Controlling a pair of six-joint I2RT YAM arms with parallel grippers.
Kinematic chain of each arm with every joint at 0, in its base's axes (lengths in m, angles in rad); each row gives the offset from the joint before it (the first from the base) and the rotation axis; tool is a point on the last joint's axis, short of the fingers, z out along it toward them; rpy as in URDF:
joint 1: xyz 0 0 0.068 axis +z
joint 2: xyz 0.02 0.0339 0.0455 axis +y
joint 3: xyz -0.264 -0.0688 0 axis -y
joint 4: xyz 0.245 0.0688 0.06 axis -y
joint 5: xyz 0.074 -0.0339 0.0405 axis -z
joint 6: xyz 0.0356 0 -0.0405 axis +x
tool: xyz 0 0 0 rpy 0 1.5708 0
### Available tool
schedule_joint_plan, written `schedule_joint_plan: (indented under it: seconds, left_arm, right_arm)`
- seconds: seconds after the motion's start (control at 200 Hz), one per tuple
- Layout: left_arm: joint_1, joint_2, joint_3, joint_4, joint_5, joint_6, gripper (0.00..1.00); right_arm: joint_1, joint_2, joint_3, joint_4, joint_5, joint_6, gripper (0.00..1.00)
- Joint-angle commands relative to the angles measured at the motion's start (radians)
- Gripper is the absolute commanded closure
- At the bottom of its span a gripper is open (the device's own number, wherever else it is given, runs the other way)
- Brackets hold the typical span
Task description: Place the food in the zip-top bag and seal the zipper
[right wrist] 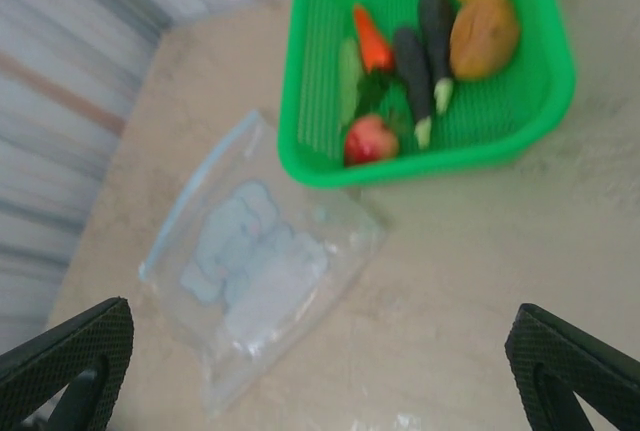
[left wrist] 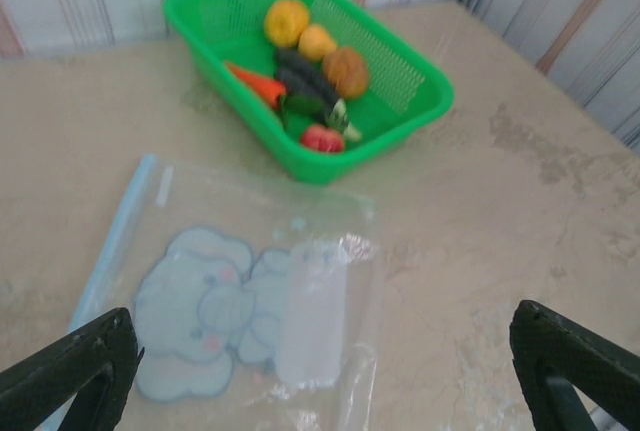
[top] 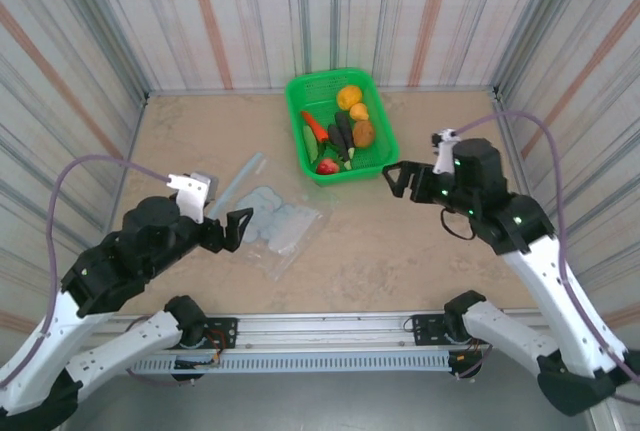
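Between the spread fingers of the left gripper (left wrist: 320,361), just ahead of them, the zip-top bag (left wrist: 250,301) lies flat on the table (left wrist: 520,201). Its zipper (left wrist: 115,241), a pale blue strip, runs along the edge near the left finger. Past the bag sits the green basket (left wrist: 330,166). All the food (left wrist: 345,71) is inside it, like the carrot (left wrist: 258,83) and the apple (left wrist: 322,138). The right gripper (right wrist: 320,351) has its fingers wide apart too and holds nothing. The basket is straight ahead of it, and the bag lies closer, toward its left finger.
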Motion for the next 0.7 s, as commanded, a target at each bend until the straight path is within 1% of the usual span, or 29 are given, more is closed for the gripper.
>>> schedule_joint_plan:
  seconds: [0.0,0.03,0.075,0.135,0.17,0.2,0.235,0.265,0.331,0.386,0.456,0.526,0.606,0.696]
  left_arm:
    - [0.08,0.076,-0.011,-0.079,0.142,-0.116,0.01]
    - [0.113,0.088,-0.021,-0.068,0.168,-0.134,0.01]
    - [0.172,0.109,-0.028,-0.057,0.219,-0.157,0.01]
    - [0.261,0.146,-0.025,-0.058,0.286,-0.192,0.01]
    - [0.314,0.168,-0.025,-0.059,0.326,-0.207,0.01]
    - [0.357,0.185,-0.025,-0.058,0.363,-0.215,0.01]
    - [0.4,0.197,-0.03,-0.054,0.39,-0.222,0.01]
    - [0.433,0.203,-0.038,-0.05,0.404,-0.225,0.01]
    - [0.483,0.206,-0.059,-0.039,0.399,-0.231,0.01]
    - [0.503,0.202,-0.066,-0.038,0.37,-0.223,0.01]
    - [0.504,0.197,-0.062,-0.046,0.334,-0.215,0.01]
    - [0.504,0.184,-0.062,-0.044,0.34,-0.209,0.01]
    - [0.504,0.162,-0.071,-0.037,0.349,-0.209,0.01]
    - [0.504,0.126,-0.092,-0.026,0.371,-0.207,0.01]
  right_arm:
    - [0.151,0.093,-0.034,-0.044,0.112,-0.006,0.01]
    - [0.177,0.109,-0.05,-0.015,0.124,0.008,0.01]
    - [0.192,0.147,-0.062,0.015,0.079,0.027,0.0]
    - [0.228,0.224,-0.06,0.036,0.078,0.05,0.08]
    - [0.253,0.273,-0.055,0.058,0.057,0.052,0.13]
    - [0.28,0.308,-0.06,0.095,0.044,0.054,0.19]
    - [0.307,0.351,-0.07,0.144,0.031,0.067,0.33]
    - [0.326,0.389,-0.078,0.19,0.018,0.08,0.42]
    - [0.358,0.483,-0.071,0.255,-0.013,0.101,0.51]
    - [0.385,0.569,-0.045,0.264,0.008,0.119,0.5]
    - [0.399,0.661,-0.026,0.277,0.026,0.158,0.45]
    - [0.396,0.725,-0.028,0.306,0.029,0.21,0.45]
    - [0.395,0.763,-0.055,0.387,0.026,0.259,0.44]
    - [0.395,0.801,-0.062,0.411,0.075,0.298,0.46]
